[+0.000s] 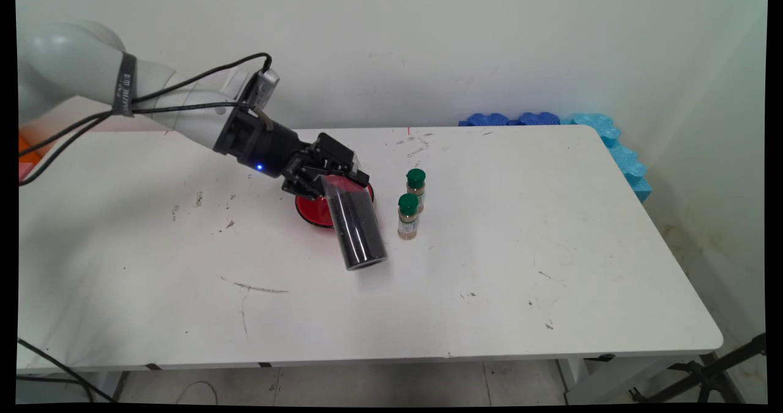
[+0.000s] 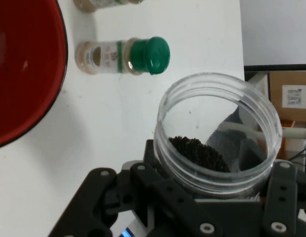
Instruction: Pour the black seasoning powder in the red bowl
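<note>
The pincer (image 1: pixel 333 177) is clamped on a clear jar (image 1: pixel 355 226) of dark grains, tilted above the surface (image 1: pixel 550 266). A red bowl (image 1: pixel 313 211) sits beneath; two green-capped spice bottles (image 1: pixel 408 216) stand just beside. Open surface lies beyond.

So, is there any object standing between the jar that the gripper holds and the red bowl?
Nothing visible does. The gripper holds the clear jar of dark grains tilted over the table, right beside the red bowl. The two green-capped spice bottles stand apart on the jar's other side, away from the bowl.
</note>
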Controlling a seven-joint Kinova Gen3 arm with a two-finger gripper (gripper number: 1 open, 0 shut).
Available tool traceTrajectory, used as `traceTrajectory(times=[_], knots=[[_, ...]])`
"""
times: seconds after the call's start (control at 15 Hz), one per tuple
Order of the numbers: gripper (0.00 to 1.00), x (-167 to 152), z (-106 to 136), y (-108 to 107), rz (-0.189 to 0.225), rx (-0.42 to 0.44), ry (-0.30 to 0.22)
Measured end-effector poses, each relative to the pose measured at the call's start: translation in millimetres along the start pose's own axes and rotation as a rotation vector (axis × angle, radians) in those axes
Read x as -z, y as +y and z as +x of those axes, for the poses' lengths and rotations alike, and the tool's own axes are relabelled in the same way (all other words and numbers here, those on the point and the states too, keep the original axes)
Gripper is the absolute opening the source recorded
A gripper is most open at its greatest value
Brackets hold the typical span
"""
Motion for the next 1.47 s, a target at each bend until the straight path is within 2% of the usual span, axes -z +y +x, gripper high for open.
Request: traceTrajectory(times=[0.47,0.73,1.47], knots=[[0.0,-12.7,4.6,-9.8,-0.051,0.174,-0.033],[0.0,-16.5,8.9,-14.4,-0.068,0.238,-0.038],[0.0,-17.8,24.6,-31.5,-0.135,0.458,-0.015]])
